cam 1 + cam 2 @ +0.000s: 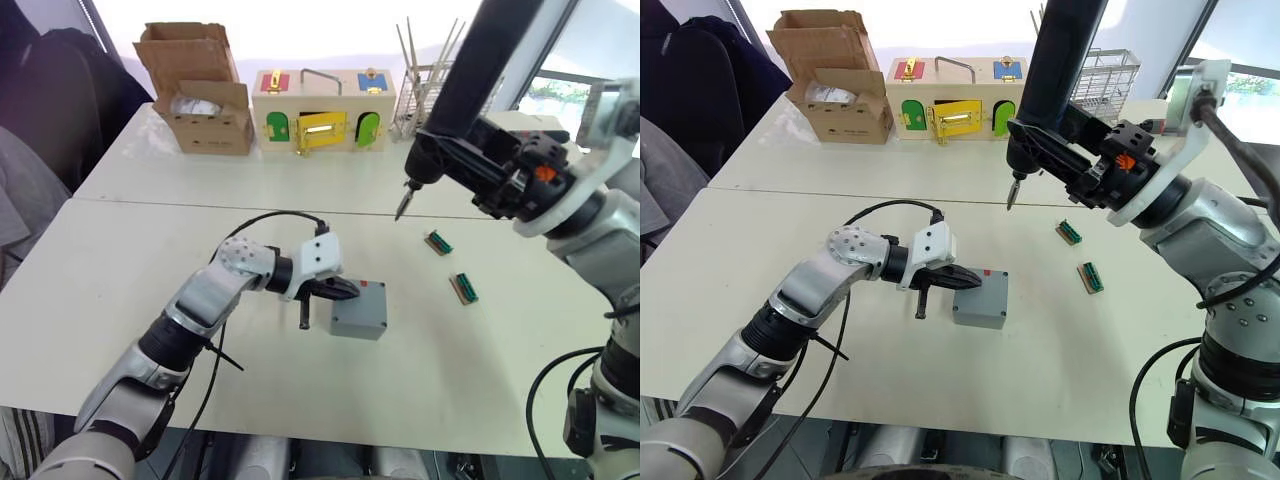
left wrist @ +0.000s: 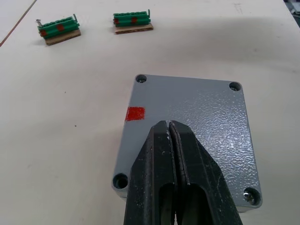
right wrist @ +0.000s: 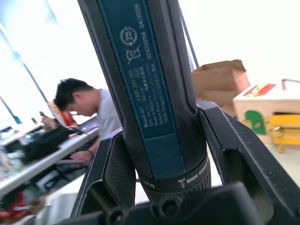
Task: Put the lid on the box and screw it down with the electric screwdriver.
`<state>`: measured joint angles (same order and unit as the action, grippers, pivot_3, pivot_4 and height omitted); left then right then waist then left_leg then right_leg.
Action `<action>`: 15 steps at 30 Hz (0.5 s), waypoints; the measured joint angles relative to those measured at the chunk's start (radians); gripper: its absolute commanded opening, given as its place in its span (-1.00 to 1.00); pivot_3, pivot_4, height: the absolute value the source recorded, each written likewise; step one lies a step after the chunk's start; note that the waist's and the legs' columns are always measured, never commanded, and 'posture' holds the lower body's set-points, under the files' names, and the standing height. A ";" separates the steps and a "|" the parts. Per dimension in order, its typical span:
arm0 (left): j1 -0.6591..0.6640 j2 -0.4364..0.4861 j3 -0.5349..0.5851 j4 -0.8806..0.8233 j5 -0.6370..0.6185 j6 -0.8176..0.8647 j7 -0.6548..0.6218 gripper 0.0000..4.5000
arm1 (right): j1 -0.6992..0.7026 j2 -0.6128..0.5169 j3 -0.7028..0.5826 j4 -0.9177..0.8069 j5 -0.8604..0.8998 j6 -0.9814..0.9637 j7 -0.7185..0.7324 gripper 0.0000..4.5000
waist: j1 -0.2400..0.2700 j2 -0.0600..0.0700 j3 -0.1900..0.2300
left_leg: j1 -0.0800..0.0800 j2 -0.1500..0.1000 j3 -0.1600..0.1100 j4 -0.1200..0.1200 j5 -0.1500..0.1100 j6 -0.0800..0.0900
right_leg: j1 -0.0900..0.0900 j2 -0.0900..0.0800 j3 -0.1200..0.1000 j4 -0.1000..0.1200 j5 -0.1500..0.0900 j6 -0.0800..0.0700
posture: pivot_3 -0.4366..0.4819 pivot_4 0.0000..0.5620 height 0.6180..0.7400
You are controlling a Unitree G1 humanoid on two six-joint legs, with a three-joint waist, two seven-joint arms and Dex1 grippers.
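The grey box (image 1: 356,325) stands on the white table in front of me. The lid (image 2: 211,122) lies flat on top of it, with a screw hole at each corner and a red mark at one edge. My left gripper (image 2: 168,125) is shut and empty, its tips over the far part of the lid (image 1: 368,301). Up and to the right, my right gripper (image 1: 492,172) is shut on the black electric screwdriver (image 1: 478,75). The tool is tilted, and its bit (image 1: 401,208) points down above the table, beyond the box and apart from it.
Two green terminal blocks (image 1: 438,242) (image 1: 464,287) lie right of the box. At the back stand a cardboard carton (image 1: 205,105), a wooden box with coloured doors (image 1: 318,112) and a wire rack (image 1: 420,95). A person (image 3: 89,108) sits at another table in the right wrist view.
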<state>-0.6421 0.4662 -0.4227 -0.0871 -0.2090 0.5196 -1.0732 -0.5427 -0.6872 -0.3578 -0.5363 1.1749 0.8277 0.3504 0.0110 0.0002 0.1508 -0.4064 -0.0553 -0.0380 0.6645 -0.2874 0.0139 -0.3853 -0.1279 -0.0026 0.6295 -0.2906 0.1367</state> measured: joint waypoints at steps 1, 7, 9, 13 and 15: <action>-0.002 -0.003 0.014 0.005 -0.002 0.010 0.009 -1.00 | 0.000 0.000 0.003 0.014 -0.001 0.004 -0.016 -0.17 | 0.000 0.000 0.000 | -0.002 0.000 0.001 0.001 0.000 0.000 | -0.003 0.000 0.000 0.001 0.000 0.000 | -0.05 -0.47 0.92; -0.085 -0.034 0.162 -0.038 -0.140 0.137 0.024 -1.00 | -0.149 -0.176 -0.013 0.296 0.033 0.162 -0.155 -0.17 | 0.004 0.002 0.013 | -0.014 -0.002 0.002 0.004 0.006 -0.006 | -0.013 0.001 0.000 0.003 0.000 0.000 | -0.05 -0.47 0.92; -0.099 -0.019 0.199 -0.098 -0.196 0.165 0.002 -1.00 | -0.189 -0.321 -0.027 0.422 0.013 0.247 -0.147 -0.17 | 0.003 0.002 0.013 | -0.017 -0.002 0.001 0.002 0.006 -0.005 | -0.015 0.001 -0.001 0.002 0.000 0.000 | -0.05 -0.47 0.92; -0.064 0.019 0.175 -0.190 -0.238 0.187 -0.050 -1.00 | -0.192 -0.523 0.048 0.589 -0.050 0.422 0.005 -0.17 | -0.009 0.001 0.014 | -0.019 -0.002 0.004 -0.003 0.005 -0.003 | -0.019 0.000 -0.002 0.001 0.000 0.000 | -0.05 -0.47 0.92; -0.038 0.026 0.123 -0.212 -0.231 0.170 -0.062 -1.00 | -0.187 -0.525 0.088 0.679 -0.059 0.494 0.089 -0.17 | -0.021 0.002 0.015 | -0.019 -0.002 0.007 -0.002 0.004 -0.002 | -0.019 0.000 -0.003 0.001 0.000 0.000 | -0.05 -0.47 0.92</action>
<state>-0.6800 0.4922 -0.3000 -0.2988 -0.4400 0.6901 -1.1354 -0.7296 -1.2121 -0.2701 0.1424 1.1161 1.3217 0.4392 -0.0102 0.0018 0.1653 -0.4257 -0.0570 -0.0315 0.6625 -0.2830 0.0116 -0.4040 -0.1283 -0.0051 0.6300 -0.2903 0.1371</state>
